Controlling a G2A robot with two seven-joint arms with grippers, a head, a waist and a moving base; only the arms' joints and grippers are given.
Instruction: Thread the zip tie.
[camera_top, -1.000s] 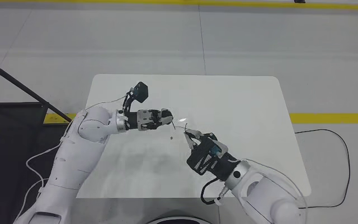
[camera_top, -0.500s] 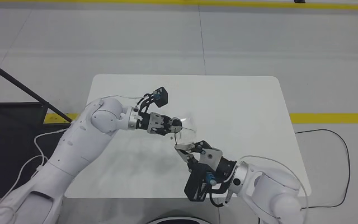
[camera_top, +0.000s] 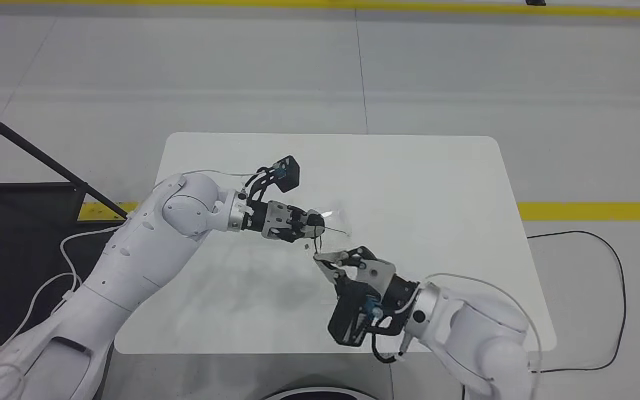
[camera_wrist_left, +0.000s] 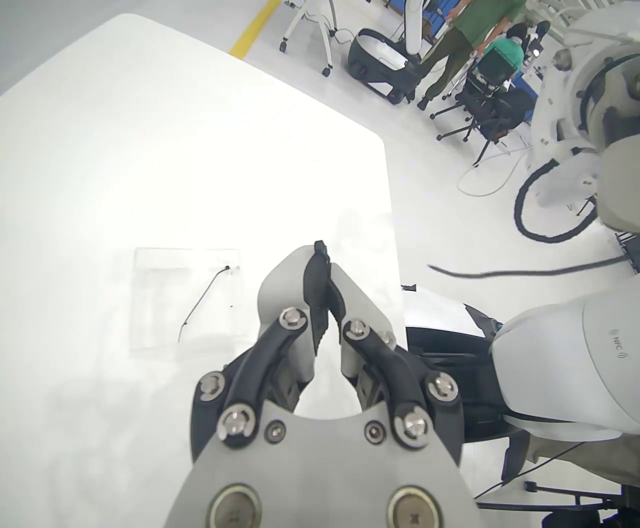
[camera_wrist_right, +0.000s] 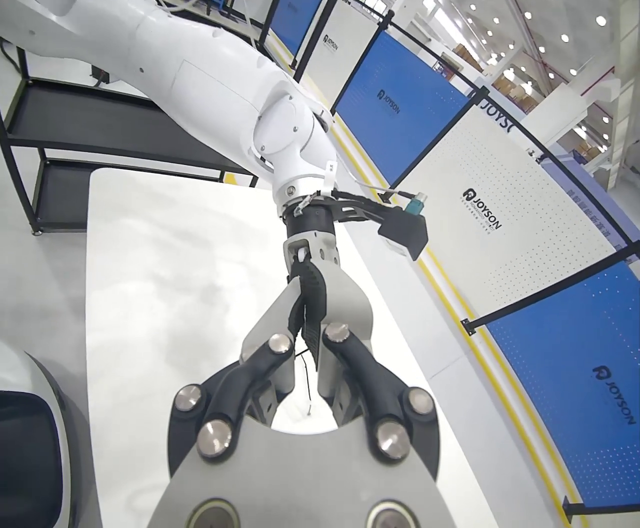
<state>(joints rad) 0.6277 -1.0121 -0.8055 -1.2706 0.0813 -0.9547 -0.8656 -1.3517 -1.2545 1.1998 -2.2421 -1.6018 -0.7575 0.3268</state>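
I'm working over a white desk with rounded corners. It stands on a pale grey floor, and a yellow line runs past its right edge. In the right wrist view, blue panels and a black shelf frame stand in the room beyond the desk.

In the top view, the left end effector sits near the middle of the frame with its tip pointing right. The right end effector comes up from the lower right, and its tip is just below the left one, close to it but apart. Both have their fingers closed, pad against pad. I cannot tell whether either one pinches anything.

The zip tie is a thin dark strand lying on a clear sheet flat on the desk. In the left wrist view it is left of the left end effector's fingertips, near them but not touching. Its long axis runs diagonally there, from a small hooked end at the upper right down to the lower left, with a slight bow.

In the right wrist view, a thin dark strand I take for the same tie shows in the gap below the right end effector's closed pads. It runs mostly up and down the frame.
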